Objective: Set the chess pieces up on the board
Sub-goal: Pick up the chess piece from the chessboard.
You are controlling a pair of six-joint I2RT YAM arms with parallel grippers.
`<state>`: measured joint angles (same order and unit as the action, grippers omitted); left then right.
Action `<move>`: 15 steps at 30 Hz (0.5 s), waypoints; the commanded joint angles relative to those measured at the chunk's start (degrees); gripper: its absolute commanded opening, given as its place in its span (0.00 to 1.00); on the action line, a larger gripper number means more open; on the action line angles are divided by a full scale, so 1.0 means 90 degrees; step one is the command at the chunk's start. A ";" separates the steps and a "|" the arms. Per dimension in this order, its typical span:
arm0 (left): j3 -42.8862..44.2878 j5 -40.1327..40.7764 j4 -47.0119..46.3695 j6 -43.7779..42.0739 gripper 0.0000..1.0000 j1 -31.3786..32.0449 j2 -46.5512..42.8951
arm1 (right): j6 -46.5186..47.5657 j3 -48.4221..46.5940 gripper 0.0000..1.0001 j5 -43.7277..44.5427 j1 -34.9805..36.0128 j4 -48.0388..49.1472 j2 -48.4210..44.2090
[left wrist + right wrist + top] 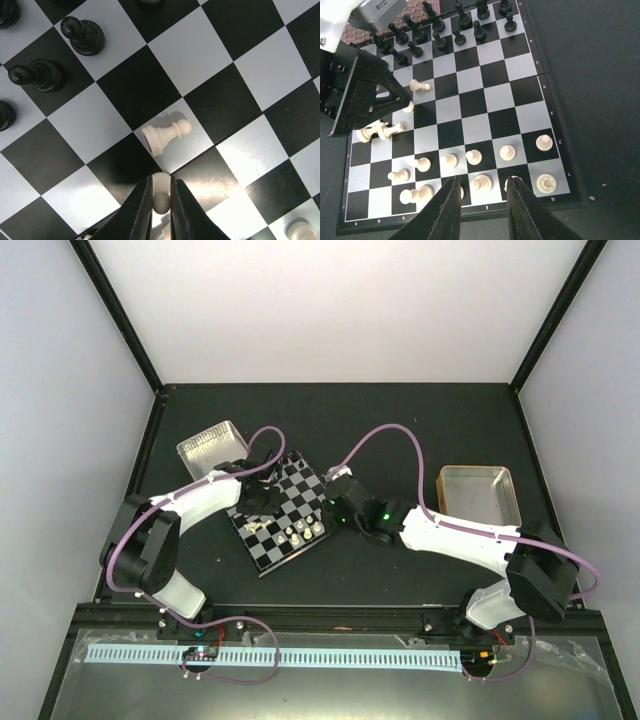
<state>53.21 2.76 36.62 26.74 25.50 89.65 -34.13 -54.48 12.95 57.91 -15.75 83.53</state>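
Observation:
The board [300, 485] lies tilted at mid-table between my arms. In the left wrist view my left gripper [160, 181] is shut on an upright cream-white pawn [161, 201], its round head pinched between the two fingers. Just ahead of it another white pawn [165, 135] lies on its side on a light square. From the right wrist view, white pieces [475, 157] stand in two rows along the near edge, and two more [379, 131] lie toppled at the left. My right gripper [484, 182] hangs open over that near edge with nothing between its fingers.
Black pieces [462, 21] line the board's far rows. A metal tray [212, 445] sits behind the board to the left, and a second tray [480, 495] stands to the right. The right arm [450, 535] reaches in from the right.

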 commanded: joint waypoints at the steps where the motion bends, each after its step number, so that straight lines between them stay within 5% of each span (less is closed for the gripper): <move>1: 0.0184 0.0161 0.0021 -0.0021 0.10 -0.0001 -0.0057 | 0.0071 0.0107 0.28 0.0155 -0.0059 0.0159 -0.0069; 15: -0.0394 -0.0849 0.0763 -0.0037 0.10 0.0335 -0.1863 | -0.0028 0.0148 0.28 0.0008 -0.0077 0.0221 -0.0051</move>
<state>51.79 -1.78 38.83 26.55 26.81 75.72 -33.74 -53.78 12.88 57.45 -15.38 83.53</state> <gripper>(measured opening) 0.097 0.278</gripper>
